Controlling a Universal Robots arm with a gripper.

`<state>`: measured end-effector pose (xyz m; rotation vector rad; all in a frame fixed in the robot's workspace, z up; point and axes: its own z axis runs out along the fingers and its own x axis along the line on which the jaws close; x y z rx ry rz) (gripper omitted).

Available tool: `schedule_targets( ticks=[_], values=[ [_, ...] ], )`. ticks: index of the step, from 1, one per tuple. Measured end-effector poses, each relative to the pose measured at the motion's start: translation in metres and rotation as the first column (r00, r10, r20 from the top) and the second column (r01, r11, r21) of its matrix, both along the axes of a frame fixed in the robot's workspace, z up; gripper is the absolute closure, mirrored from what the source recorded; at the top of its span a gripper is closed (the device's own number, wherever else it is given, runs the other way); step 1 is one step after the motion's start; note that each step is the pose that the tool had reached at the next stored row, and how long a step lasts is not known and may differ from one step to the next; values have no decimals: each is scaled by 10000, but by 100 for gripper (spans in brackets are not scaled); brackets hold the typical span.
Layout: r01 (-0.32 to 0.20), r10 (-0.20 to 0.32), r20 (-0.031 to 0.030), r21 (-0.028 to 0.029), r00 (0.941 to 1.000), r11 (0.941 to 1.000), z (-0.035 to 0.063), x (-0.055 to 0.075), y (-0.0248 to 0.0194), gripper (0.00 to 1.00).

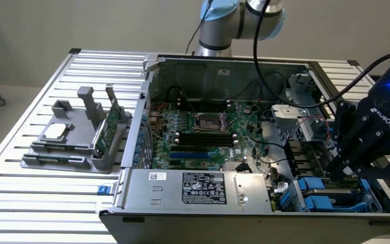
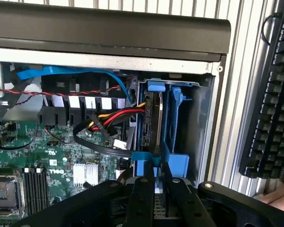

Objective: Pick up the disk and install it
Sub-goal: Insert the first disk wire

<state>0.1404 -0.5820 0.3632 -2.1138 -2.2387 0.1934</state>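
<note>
The arm reaches down into the open computer case, its claw clamped on the upright disk in the blue drive bay, cables just beside it.

arm: silver tube joints, light-blue caps, upper centre of exterior frame
cable: black, hanging along arm
claw: matte black, white ROBOTIQ lettering, blue indicator light
fingers: black bars, round screw holes
</note>
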Motion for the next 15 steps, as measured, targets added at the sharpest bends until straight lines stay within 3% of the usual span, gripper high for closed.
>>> schedule_targets(
  ticks=[4, 7, 13, 15],
  values=[
    [-103, 103, 3, 423, 9999, 9991, -7, 12, -1, 83],
    [-106, 106, 7, 704, 9999, 9975, -17, 42, -13, 83],
    [-105, 105, 11, 1099, 9999, 9939, -70, 55, -107, 83],
    [-106, 106, 12, 1256, 9999, 9920, -87, 57, -126, 83]
  ],
)
